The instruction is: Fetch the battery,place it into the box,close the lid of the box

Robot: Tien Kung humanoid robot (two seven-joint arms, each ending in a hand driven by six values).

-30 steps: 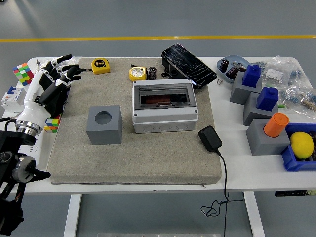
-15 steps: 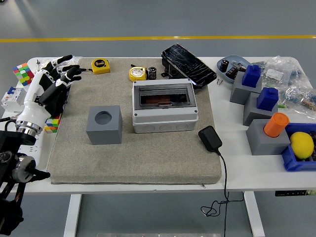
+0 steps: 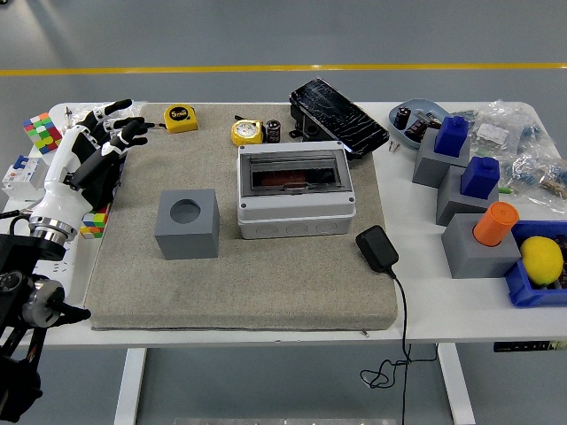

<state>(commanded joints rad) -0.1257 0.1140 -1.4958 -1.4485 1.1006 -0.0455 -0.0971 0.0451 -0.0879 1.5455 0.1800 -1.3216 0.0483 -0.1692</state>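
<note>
A small black cylindrical battery [image 3: 273, 131] stands at the far edge of the grey mat [image 3: 239, 283], just right of a round yellow tape measure [image 3: 247, 132]. The grey box [image 3: 295, 218] with a smoked clear lid [image 3: 296, 172] sits at the mat's middle, and something reddish shows through the lid. My left hand [image 3: 113, 127] hovers over the mat's far left corner with its fingers spread and nothing in them. It is well to the left of the battery and the box. My right hand does not appear in the view.
A grey cube with a round hole [image 3: 187, 224] stands left of the box. A black charger [image 3: 377, 249] and its cable lie to the box's right. A black tray [image 3: 338, 115], yellow tape measure [image 3: 181, 117], blue bowl [image 3: 420, 118], grey blocks [image 3: 478, 245] and colour cubes [image 3: 41, 131] ring the mat.
</note>
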